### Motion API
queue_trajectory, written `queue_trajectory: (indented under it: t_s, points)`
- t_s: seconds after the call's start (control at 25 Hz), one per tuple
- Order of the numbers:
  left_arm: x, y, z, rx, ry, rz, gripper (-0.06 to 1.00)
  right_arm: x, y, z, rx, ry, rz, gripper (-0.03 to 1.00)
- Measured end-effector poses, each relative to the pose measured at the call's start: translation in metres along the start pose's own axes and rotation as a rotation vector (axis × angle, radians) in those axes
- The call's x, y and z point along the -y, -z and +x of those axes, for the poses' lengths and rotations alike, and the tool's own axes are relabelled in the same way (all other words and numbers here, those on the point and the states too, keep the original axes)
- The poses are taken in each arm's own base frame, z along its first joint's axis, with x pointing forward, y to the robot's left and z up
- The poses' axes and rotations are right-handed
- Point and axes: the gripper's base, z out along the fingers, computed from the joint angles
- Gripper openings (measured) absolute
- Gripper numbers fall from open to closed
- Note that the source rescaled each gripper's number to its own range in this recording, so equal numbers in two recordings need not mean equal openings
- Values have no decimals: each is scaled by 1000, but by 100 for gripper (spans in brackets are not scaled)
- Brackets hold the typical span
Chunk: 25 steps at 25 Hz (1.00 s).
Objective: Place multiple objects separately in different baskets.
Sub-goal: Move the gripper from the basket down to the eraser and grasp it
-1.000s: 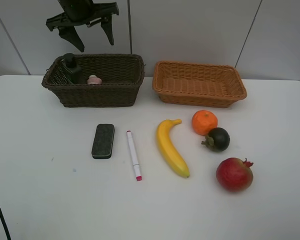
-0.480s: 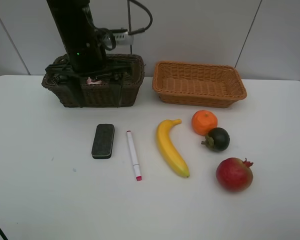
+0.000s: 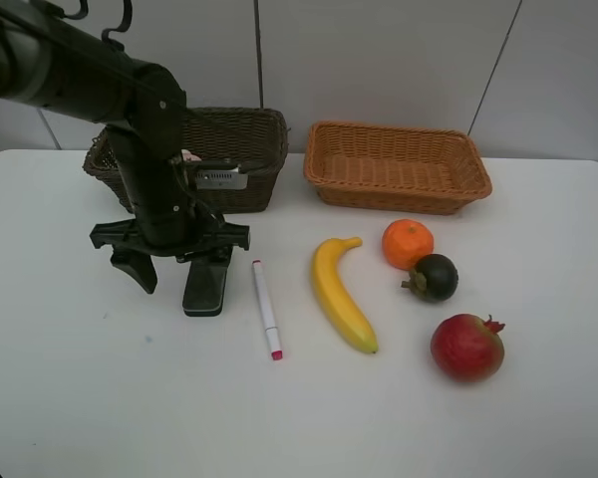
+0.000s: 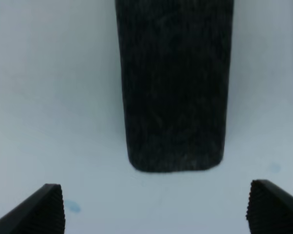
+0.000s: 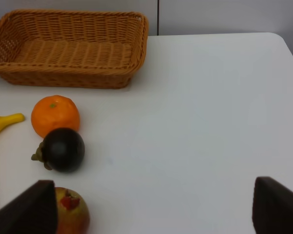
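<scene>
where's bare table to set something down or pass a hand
Free: the table's front strip below marker, banana and pomegranate; its right side beyond the light basket. Crowded: orange close beside mangosteen; left claw over the eraser.

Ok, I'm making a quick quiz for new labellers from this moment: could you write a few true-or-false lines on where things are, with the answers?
1. The left hand is open, low over the table at the eraser. True.
2. The banana lies in the light basket. False: it lies on the table, between the marker and the orange.
3. The orange sits right beside the dark fruit. True.
4. The right hand holds the pomegranate. False: that hand is open and holds nothing; the pomegranate lies on the table.
5. The marker lies inside the dark basket. False: it lies on the table, between the eraser and the banana.
</scene>
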Motion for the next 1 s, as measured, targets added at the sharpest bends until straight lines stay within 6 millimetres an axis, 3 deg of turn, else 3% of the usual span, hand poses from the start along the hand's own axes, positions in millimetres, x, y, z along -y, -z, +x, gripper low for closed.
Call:
queue_trajectory:
  t_s: [0.32, 0.6, 0.68, 0.8, 1.0]
  points:
    - [5, -41, -13, 72, 26, 35, 90, 0, 0, 0, 0, 0, 0, 80]
    - [0, -46, -16, 64, 45, 24, 90, 0, 0, 0, 0, 0, 0, 80]
    - [-1, -47, -16, 59, 46, 18, 84, 0, 0, 0, 0, 0, 0, 80]
    - [-3, -47, -16, 50, 39, 3, 55, 0, 0, 0, 0, 0, 0, 80]
    - [-2, -45, -17, 37, 39, 2, 54, 0, 0, 0, 0, 0, 0, 80]
